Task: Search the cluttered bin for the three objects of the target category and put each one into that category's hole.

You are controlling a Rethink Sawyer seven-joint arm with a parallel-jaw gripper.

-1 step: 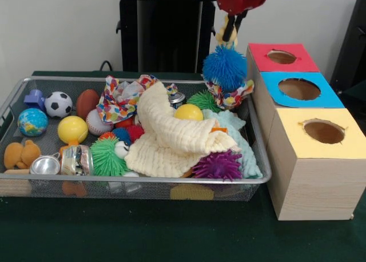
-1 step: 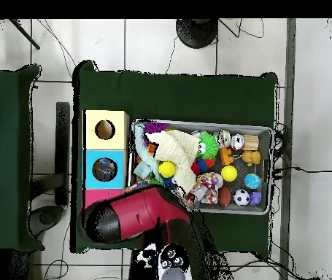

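A: Front view, quick pass. Tool (image 1: 229, 28) is up over the bin's far right corner, near the red hole (image 1: 281, 56). It looks closed on a yellow piece above the blue spiky ball (image 1: 224, 67), which hangs below it, clear of the clutter.

B: Progress?

A: My guess is spiky balls are the category. The blue one is lifted but not yet dropped in any hole. A green spiky ball (image 1: 106, 157) and a purple one (image 1: 217, 165) sit at the near side of the wire bin (image 1: 15, 97), so most of the job is left. I can't see inside the holes.

B: Surface, room?

A: Dark green counter (image 1: 171, 233), with a wooden box (image 1: 311, 176) right of the bin, topped red, blue and yellow. White wall behind; overhead view shows tiled floor (image 2: 161, 44) with cables.
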